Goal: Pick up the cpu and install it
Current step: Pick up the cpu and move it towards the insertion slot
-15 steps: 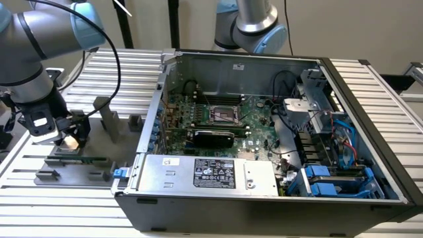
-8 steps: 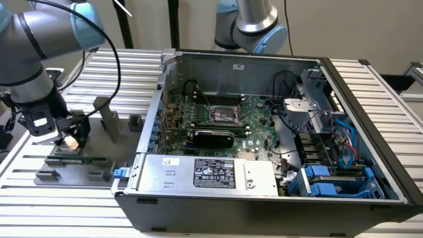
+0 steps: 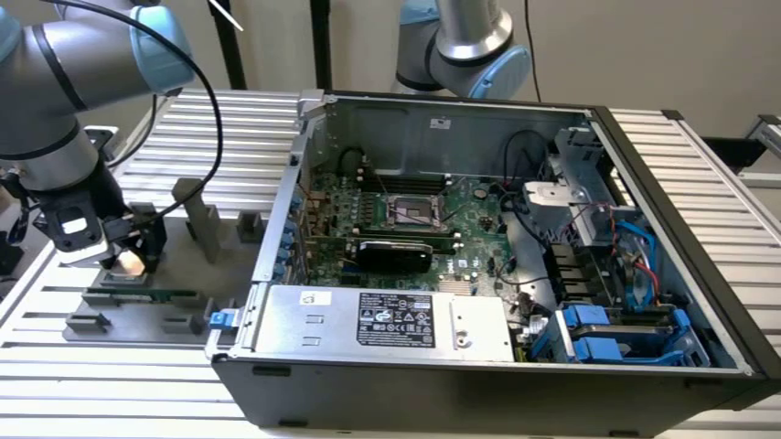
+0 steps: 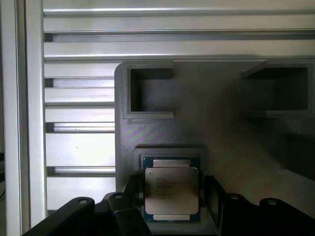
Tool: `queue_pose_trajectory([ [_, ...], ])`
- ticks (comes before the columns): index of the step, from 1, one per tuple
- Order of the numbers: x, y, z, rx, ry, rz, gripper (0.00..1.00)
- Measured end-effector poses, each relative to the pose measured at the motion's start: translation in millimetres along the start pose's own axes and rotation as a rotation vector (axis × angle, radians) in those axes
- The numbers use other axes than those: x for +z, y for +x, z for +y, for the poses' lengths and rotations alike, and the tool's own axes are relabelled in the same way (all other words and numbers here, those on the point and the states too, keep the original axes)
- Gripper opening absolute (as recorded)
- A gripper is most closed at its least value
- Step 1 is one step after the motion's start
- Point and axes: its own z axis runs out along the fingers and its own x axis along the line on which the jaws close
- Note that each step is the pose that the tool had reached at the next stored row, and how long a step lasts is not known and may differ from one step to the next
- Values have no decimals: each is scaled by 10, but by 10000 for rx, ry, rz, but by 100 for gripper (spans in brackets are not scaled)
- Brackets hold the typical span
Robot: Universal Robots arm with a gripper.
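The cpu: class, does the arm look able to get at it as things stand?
Probably yes: the cpu lies uncovered in its grey holder, and the open fingers stand on either side of it.

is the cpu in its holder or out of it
In: the cpu lies flat in the grey holder's square recess, with the open gripper straddling it.

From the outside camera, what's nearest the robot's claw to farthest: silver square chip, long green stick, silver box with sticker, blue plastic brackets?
1. Silver square cpu: between the fingers of the gripper.
2. Long green memory stick: just beside it.
3. Silver stickered power supply box: toward the exterior view's right.
4. Blue plastic drive brackets: at the exterior view's far right.
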Motion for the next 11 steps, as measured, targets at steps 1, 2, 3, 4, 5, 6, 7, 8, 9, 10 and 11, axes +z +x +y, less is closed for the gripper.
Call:
queue_pose_trajectory([
  [1,0,0,0,0,0,0,62],
  [2,0,0,0,0,0,0,62],
  [3,0,0,0,0,0,0,55],
  [4,0,0,0,0,0,0,55],
  [5,0,0,0,0,0,0,55],
  [6,0,0,0,0,0,0,55],
  [7,0,0,0,0,0,0,55],
  [8,0,0,0,0,0,0,55],
  [9,0,0,0,0,0,0,55],
  [10,0,0,0,0,0,-1,55],
  [11,-2,0,0,0,-1,-2,55],
])
